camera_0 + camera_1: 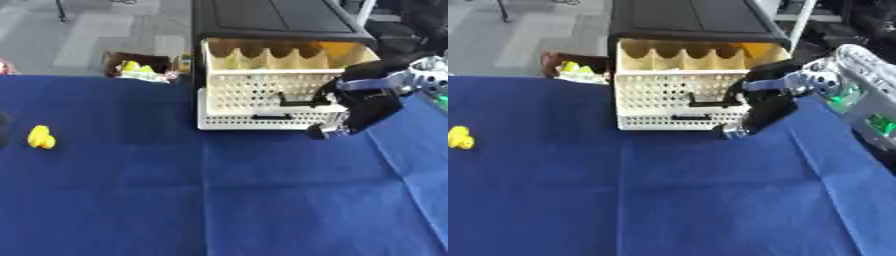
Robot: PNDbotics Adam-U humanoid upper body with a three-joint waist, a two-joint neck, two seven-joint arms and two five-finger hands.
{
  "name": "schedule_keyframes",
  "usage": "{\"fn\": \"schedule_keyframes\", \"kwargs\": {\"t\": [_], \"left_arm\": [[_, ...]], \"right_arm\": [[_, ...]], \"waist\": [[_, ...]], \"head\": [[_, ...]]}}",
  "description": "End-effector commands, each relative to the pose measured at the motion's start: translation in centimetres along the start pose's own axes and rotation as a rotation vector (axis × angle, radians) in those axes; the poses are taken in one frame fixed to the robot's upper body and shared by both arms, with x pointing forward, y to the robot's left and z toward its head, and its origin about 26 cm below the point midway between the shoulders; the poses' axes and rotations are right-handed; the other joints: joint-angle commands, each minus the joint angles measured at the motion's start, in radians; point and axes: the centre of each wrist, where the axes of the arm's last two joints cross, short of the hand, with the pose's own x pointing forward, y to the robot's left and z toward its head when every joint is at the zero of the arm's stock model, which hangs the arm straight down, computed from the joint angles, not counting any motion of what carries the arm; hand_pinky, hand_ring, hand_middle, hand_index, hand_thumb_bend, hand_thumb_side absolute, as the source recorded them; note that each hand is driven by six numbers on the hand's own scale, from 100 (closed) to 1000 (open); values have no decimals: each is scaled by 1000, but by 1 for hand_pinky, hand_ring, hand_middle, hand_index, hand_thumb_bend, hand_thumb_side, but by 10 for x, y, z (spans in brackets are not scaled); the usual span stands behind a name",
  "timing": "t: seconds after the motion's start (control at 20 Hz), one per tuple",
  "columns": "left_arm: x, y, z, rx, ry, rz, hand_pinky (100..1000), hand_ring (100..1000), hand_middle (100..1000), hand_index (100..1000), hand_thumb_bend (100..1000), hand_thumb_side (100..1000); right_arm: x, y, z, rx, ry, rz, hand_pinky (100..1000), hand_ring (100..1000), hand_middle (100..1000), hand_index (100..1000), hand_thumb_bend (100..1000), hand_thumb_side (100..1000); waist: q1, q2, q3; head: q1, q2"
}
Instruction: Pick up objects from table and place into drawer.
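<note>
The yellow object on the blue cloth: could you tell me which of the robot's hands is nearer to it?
Left. The right hand is at the drawer, far across from the yellow object; the left hand just shows at the left edge, near the yellow object.

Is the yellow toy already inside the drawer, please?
No, the yellow toy lies on the blue cloth at the left, well apart from the open drawer.

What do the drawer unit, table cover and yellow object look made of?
Drawer unit: likely cream plastic, matt, perforated lattice fronts, under a black top.
Table cover: blue cloth, judging by its fold creases.
Yellow object: smooth and rounded, maybe plastic or rubber; can't tell.
</note>
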Motion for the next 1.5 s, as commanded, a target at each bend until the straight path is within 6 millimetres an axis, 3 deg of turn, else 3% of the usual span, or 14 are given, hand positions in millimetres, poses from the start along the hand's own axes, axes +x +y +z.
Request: {"fn": "schedule_keyframes", "kwargs": {"t": [0.05,0.8,1.5], "left_arm": [[6,7,-7,-6,-26,-20,424,621,605,705,100,550],[6,8,-8,3,-31,-15,420,622,604,705,100,551],[6,7,-8,-2,-30,-15,419,622,604,705,100,551]], "right_arm": [[-6,-8,17,-22,29,8,335,195,199,887,430,887],[1,0,24,-2,1,11,328,194,198,885,429,888],[4,-2,25,-12,-3,1,341,199,207,936,418,892]], "waist": [[3,-26,-2],[5,-31,-1],[5,-28,3]], "head": [[-2,-9],[-6,-9],[-9,-11]]}}
